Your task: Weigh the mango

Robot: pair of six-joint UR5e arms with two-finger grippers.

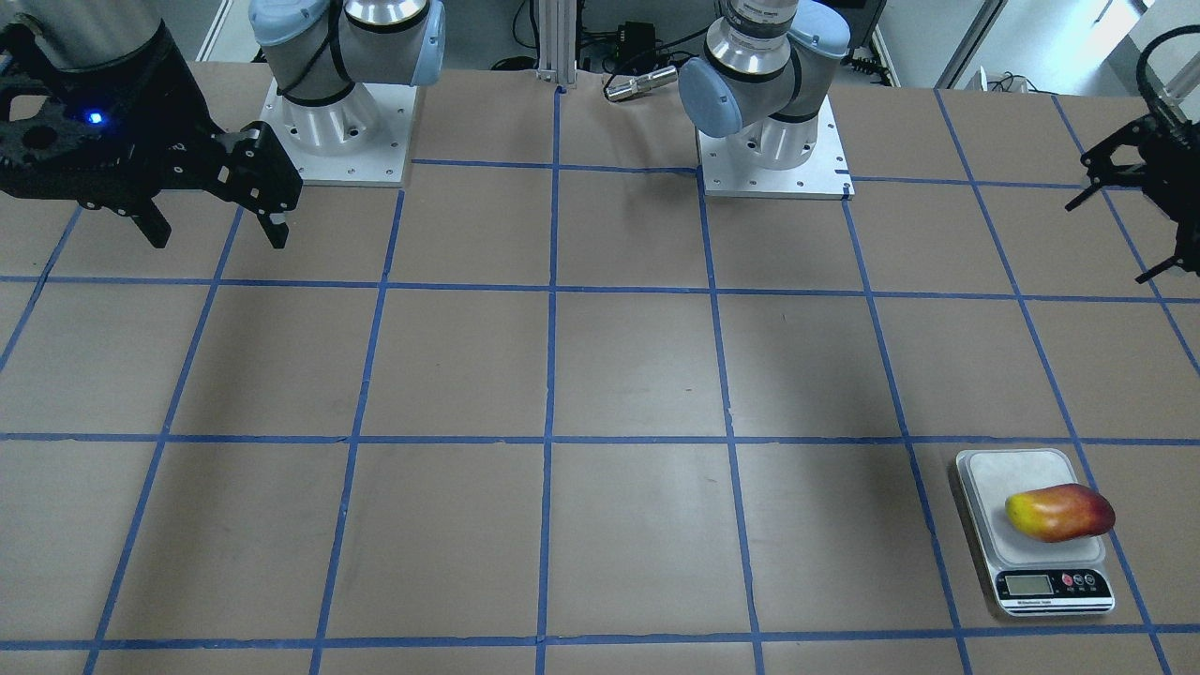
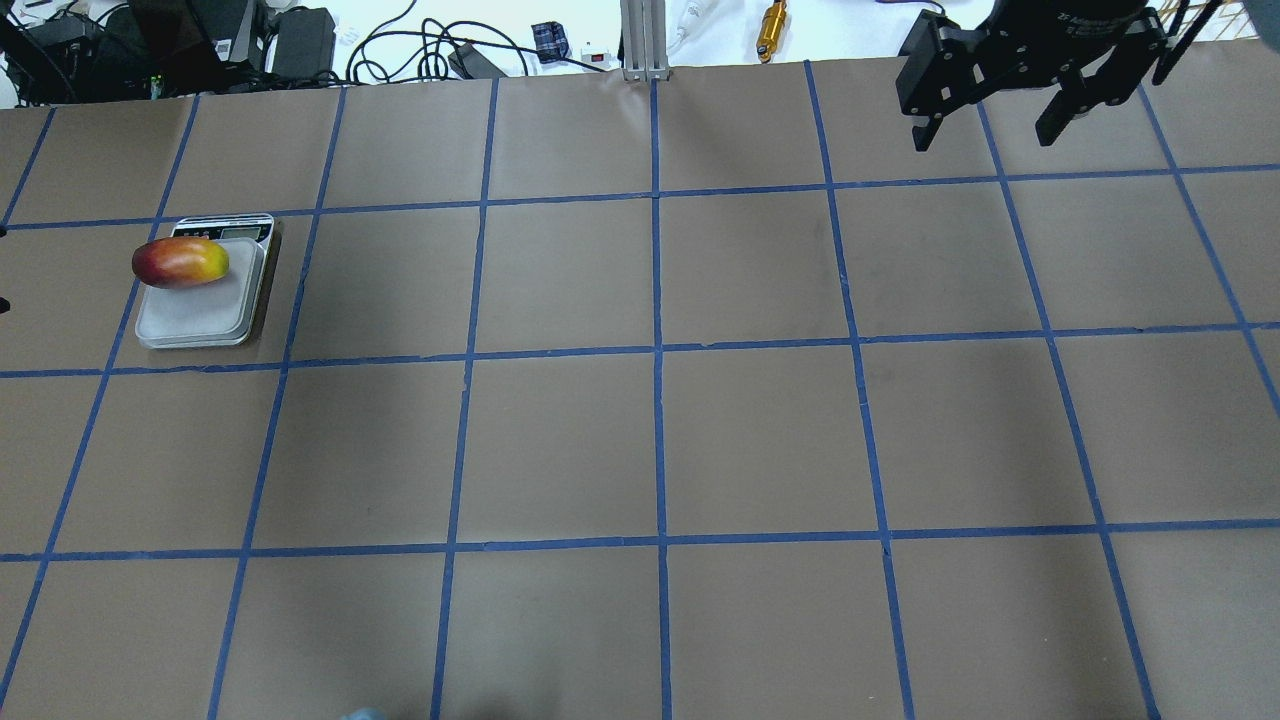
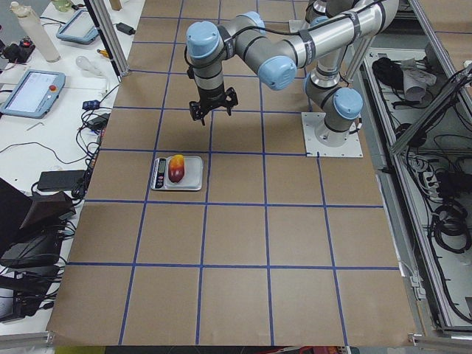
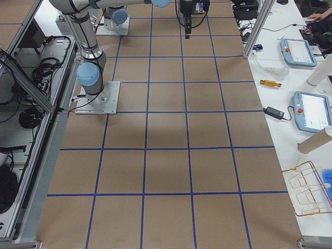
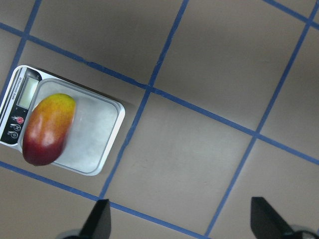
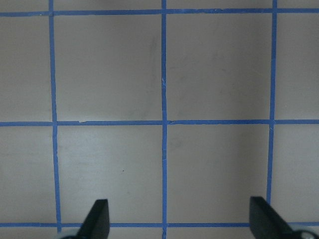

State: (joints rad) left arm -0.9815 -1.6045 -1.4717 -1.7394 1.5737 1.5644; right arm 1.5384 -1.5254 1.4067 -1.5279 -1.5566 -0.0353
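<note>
The mango point(image 1: 1059, 512), yellow at one end and red at the other, lies on its side on the silver scale point(image 1: 994, 478), close to its display end. It also shows in the overhead view point(image 2: 180, 262) and in the left wrist view point(image 5: 49, 128) on the scale point(image 5: 94, 129). My left gripper point(image 1: 1104, 244) is open and empty, raised and apart from the scale on the robot's side; its fingertips point(image 5: 99, 221) stand wide. My right gripper point(image 1: 218, 239) is open and empty, high over bare table at the other end point(image 2: 982, 142).
The table is brown paper with a blue tape grid. The two arm bases point(image 1: 337, 131) point(image 1: 773, 150) stand at the robot's edge. A small metal cylinder point(image 1: 642, 82) lies between them. Cables and a yellow tool point(image 2: 772, 25) lie beyond the far edge.
</note>
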